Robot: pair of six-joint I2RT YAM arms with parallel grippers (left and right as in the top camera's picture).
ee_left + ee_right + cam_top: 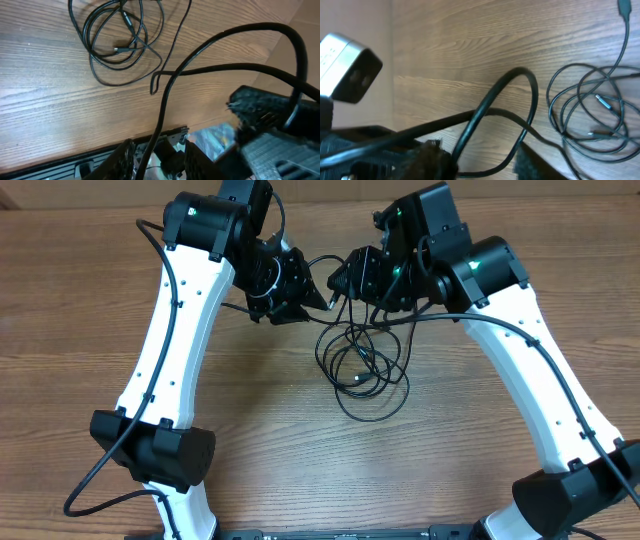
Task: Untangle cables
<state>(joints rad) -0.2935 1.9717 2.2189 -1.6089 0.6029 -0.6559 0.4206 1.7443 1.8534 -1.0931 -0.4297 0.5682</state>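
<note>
The cables (365,370) are thin black cords in loose overlapping loops on the wooden table, with small silvery plug ends inside the loops (120,45) (590,115). One strand rises from the loops to both grippers, which meet above the far side of the pile. My left gripper (322,297) (162,161) is shut on that strand; it runs up between the fingers beside a dark block. My right gripper (343,280) (482,160) faces it, jaws apart, with a bend of black cable lying between its fingers (530,162) and untouched by them.
The wooden table (80,330) extends on all sides of the pile. Both arm bases (150,450) (580,490) stand at the near edge. Thicker black arm cables (295,45) hang close to the grippers. A metal rail (100,155) lines the table edge.
</note>
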